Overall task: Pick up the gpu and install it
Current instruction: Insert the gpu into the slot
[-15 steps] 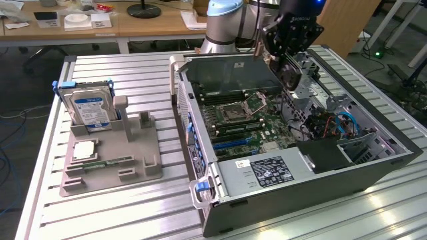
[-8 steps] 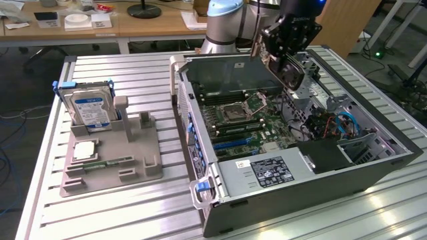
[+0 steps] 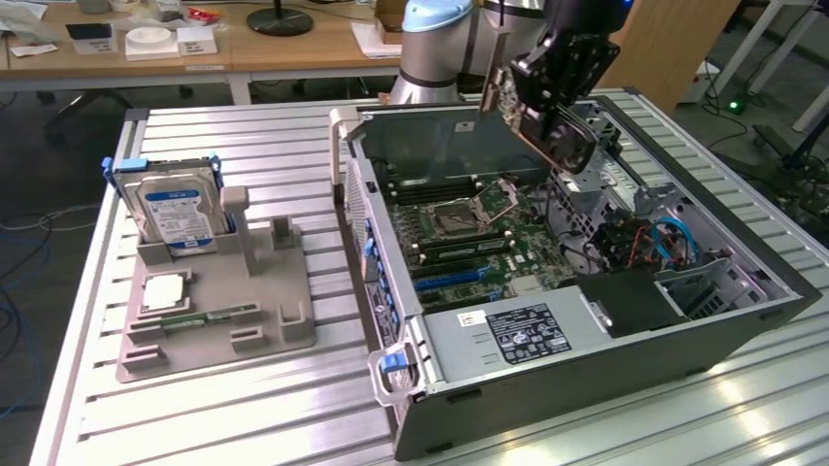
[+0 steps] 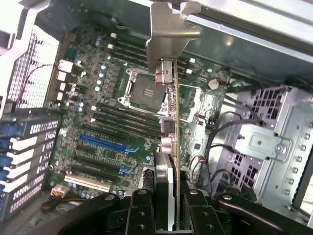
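The gpu point(image 4: 168, 132) is presented edge-on in the wrist view as a thin flat card: a black cooler is carried on one face, a green circuit board edge is seen on the other, and a silver metal bracket point(image 4: 168, 29) is fitted at the end farthest from the gripper. In the exterior view the gpu point(image 3: 560, 131) is suspended tilted above the far part of the open computer case point(image 3: 570, 379), clear of the motherboard point(image 3: 480, 233). The case is laid on its side on the slatted metal counter point(image 3: 259, 408). At its near end a grey power supply point(image 3: 518, 335) with a black label is housed; beyond it the motherboard is mounted with the processor socket point(image 3: 460, 221) near the middle, and red and blue cables point(image 3: 654, 243) are bundled toward the exterior view's right. A blue expansion slot point(image 4: 110, 144) is seen on the board in the wrist view. At the exterior view's left, well apart from the case, a grey fixture tray point(image 3: 259, 291) is placed; a memory stick point(image 3: 214, 317) and a processor chip point(image 3: 166, 291) are seated flat in its near recesses, and a hard drive point(image 3: 175, 209) is held upright at its far end. The gripper point(image 4: 168, 215) is clamped partway closed on the gpu, one finger pressed against each face of the card at the end opposite the bracket.
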Controlling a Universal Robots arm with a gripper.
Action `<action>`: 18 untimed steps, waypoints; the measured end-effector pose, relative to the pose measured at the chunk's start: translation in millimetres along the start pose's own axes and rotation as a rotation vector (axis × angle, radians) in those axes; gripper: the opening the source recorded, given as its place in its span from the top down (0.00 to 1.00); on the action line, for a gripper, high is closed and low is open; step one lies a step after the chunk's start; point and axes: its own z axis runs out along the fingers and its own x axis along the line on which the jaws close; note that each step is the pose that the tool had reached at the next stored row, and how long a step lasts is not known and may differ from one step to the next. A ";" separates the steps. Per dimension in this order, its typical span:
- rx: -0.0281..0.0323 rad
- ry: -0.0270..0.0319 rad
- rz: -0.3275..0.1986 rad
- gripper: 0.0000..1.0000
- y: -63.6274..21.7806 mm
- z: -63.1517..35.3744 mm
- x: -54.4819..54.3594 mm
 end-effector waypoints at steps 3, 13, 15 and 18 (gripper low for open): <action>-0.0011 -0.0001 -0.032 0.72 -0.2 0.0 0.3; -0.0066 -0.0003 -0.189 0.72 -0.2 0.1 0.5; -0.0076 -0.0002 -0.221 0.72 -0.2 0.0 0.5; -0.0091 -0.0002 -0.270 0.72 -0.2 0.0 0.5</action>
